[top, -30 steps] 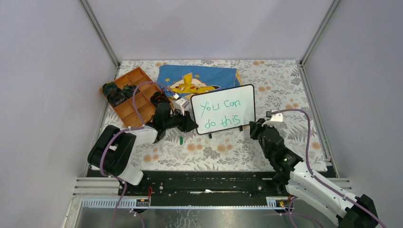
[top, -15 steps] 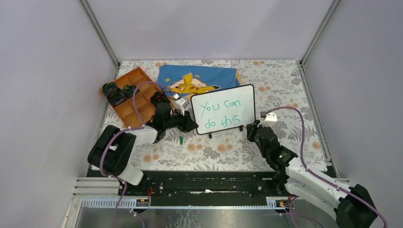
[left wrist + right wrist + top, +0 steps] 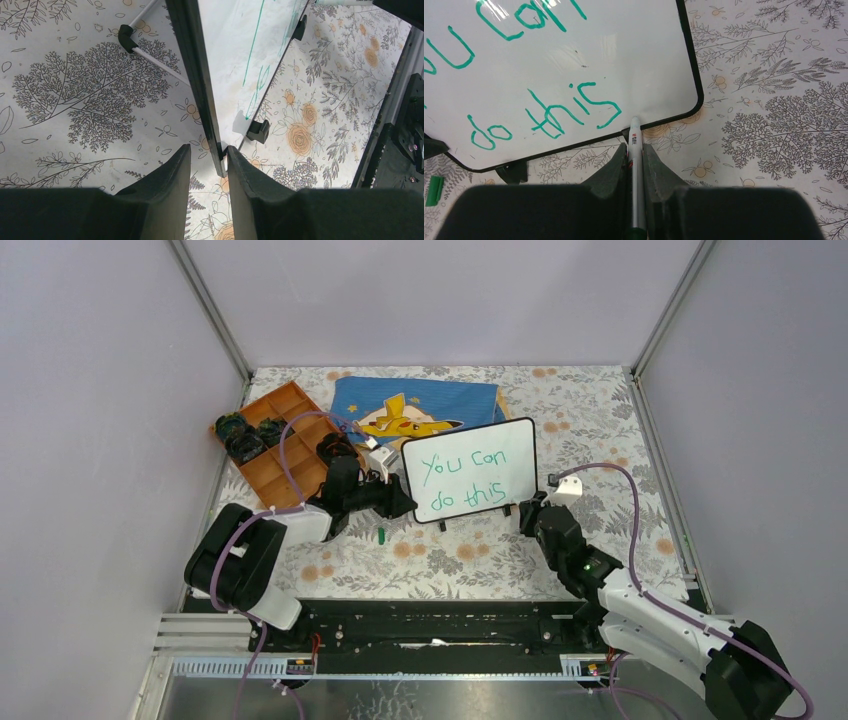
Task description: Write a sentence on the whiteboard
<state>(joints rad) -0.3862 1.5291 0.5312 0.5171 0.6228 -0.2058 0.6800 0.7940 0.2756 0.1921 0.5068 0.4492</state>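
Green sentence (image 3: pixel 462 480) "You can do this" on whiteboard (image 3: pixel 500 445), left gripper (image 3: pixel 207 165) part open at its edge, right gripper (image 3: pixel 634 155) closed on marker (image 3: pixel 635 150), tip at frame.

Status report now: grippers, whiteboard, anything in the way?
Left gripper part open at whiteboard edge. Right gripper holds marker, tip at lower frame. Sentence written. Nothing blocking.

The whiteboard (image 3: pixel 470 471) stands between both arms, cloth (image 3: pixel 415 405) behind it.
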